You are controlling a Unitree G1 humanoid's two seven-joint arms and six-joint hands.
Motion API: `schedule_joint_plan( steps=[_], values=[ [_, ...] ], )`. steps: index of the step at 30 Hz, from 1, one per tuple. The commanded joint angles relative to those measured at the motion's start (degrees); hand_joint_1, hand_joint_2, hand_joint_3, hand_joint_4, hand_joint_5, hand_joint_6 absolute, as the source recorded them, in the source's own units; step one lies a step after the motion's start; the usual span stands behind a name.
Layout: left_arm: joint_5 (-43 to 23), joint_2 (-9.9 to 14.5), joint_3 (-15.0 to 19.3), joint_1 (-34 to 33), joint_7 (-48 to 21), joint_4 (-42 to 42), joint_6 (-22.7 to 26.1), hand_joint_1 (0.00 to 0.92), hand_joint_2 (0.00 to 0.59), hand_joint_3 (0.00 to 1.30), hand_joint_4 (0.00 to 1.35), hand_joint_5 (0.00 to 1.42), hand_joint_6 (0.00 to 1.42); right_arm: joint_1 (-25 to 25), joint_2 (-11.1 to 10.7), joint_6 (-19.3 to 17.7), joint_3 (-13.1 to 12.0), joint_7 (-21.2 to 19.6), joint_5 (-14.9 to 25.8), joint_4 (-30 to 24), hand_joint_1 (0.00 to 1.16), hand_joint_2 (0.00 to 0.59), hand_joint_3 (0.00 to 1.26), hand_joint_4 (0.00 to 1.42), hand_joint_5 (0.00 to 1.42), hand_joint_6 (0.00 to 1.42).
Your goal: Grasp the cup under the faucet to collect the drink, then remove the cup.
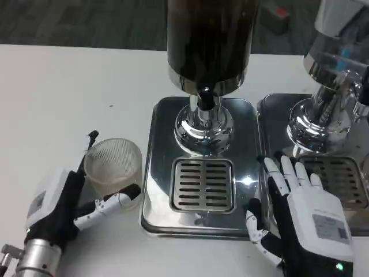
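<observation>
So my left hand (60, 202) is open around the cup (113, 165), starting to close, which sits on the white table (63, 98) just left of the drink machine's shiny base (161, 167). One finger runs up the cup's left side and my thumb hooks across the front near the bottom, so I've got it between them but not yet held. The cup is clear, ribbed plastic, standing upright, and I can't tell if there's anything in it. It's beside the base, not under the faucet (204, 98), which hangs above the slotted drain grate (203, 183) in the middle of the base.

My right hand (300, 216) lies flat and spread on the right edge of that base, fingers apart and pointing away from me, holding nothing. The fingertips sit about at the gap between this base and a second machine (328, 86) next to it on the right. The dark drink tank (210, 34) stands above the faucet.
</observation>
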Motion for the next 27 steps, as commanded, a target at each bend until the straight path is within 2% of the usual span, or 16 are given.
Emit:
schedule_joint_plan(
  steps=[1, 10, 17, 27],
  values=[
    [-2.06, -0.65, 0.07, -1.37, -1.46, 2.53, -3.62, 0.218, 0.032, 0.0, 0.05, 0.26, 0.16, 0.54, 0.4, 0.62, 0.15, -0.15, -0.09, -0.71, 0.5, 0.565, 0.11, 0.0, 0.01, 0.0],
    [-1.61, -0.31, -0.64, -2.31, -1.8, 4.2, -3.48, 0.205, 0.035, 0.07, 0.12, 0.33, 0.22, 0.6, 0.73, 0.71, 0.13, -0.31, -0.03, -0.6, 0.5, 0.565, 0.11, 0.0, 0.01, 0.01],
    [-0.86, 0.1, -1.45, -2.76, -2.67, 4.26, -1.86, 0.262, 0.045, 0.11, 0.17, 0.38, 0.26, 0.56, 0.83, 0.5, 0.01, -0.55, 0.23, -0.4, 0.5, 0.565, 0.12, 0.0, 0.02, 0.04],
    [-0.6, 0.05, -0.93, -2.38, 1.12, 4.14, -3.98, 0.346, 0.077, 0.42, 0.48, 0.66, 0.54, 0.6, 1.01, 0.39, -0.02, -0.56, 0.66, -0.18, 0.52, 0.555, 0.12, 0.01, 0.03, 0.06]
  ],
)
